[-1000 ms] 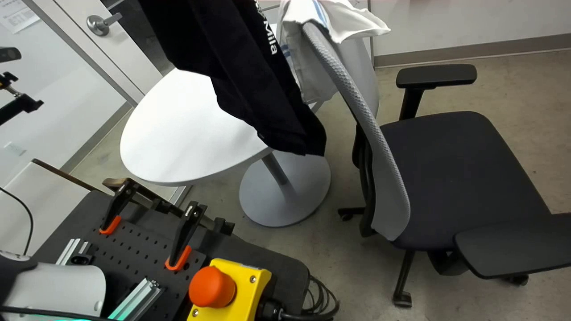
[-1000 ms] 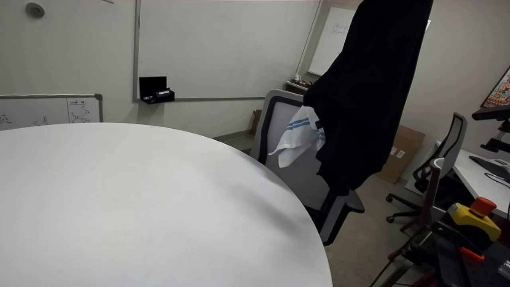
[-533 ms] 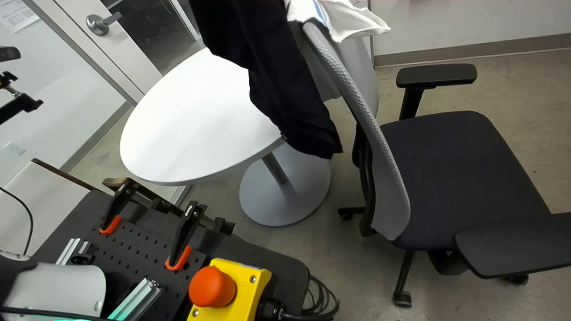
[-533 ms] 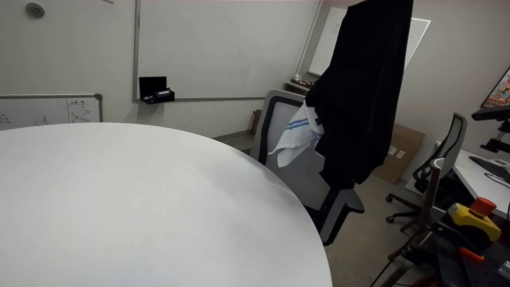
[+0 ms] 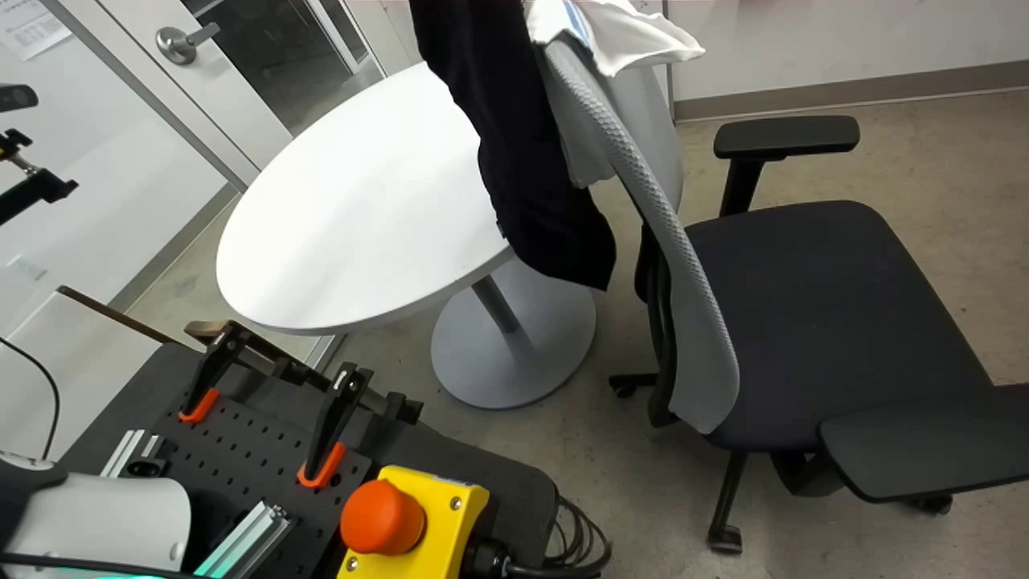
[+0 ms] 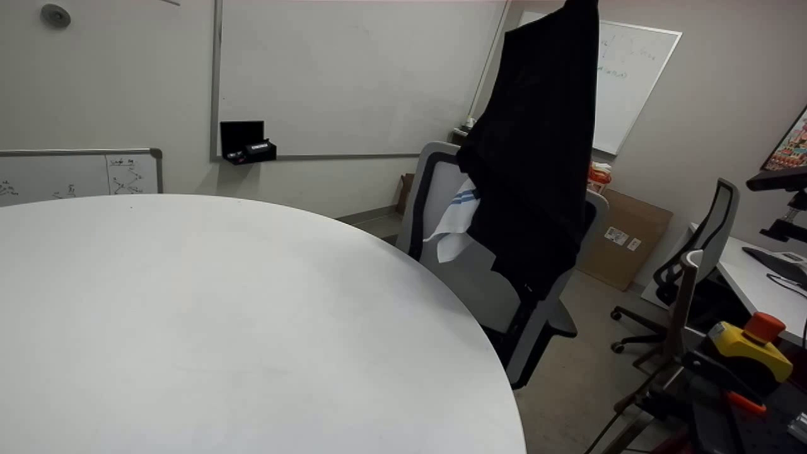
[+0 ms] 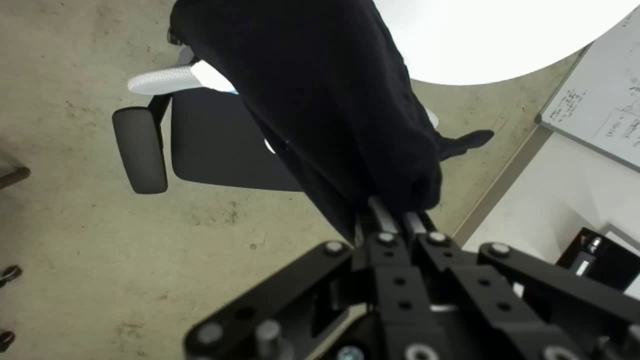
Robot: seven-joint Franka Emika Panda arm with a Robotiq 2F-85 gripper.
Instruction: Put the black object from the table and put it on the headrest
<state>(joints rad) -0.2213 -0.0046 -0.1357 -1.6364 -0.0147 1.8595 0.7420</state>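
Observation:
A black cloth garment hangs down in folds in both exterior views [image 5: 534, 161] [image 6: 529, 139]. In the wrist view the black garment [image 7: 310, 85] fills the upper middle. My gripper [image 7: 397, 217] is shut on the garment's upper end; it is out of view in both exterior views. The grey chair backrest [image 5: 643, 185], whose top is the headrest, also shows in an exterior view [image 6: 435, 151]. The garment hangs beside it on the table side, covering part of it in that view. Whether they touch, I cannot tell.
A white towel with blue stripes [image 5: 627, 36] lies over the backrest's top. The round white table [image 6: 220, 315] stands close to the chair. A black armrest [image 5: 784, 137] sticks out from the seat. A yellow box with a red button [image 5: 418, 515] sits on the black cart.
The hanging garment has moved closer to the chair, rightward in an exterior view and leftward in an exterior view. It remains held up. The chair, towel and table have not moved.

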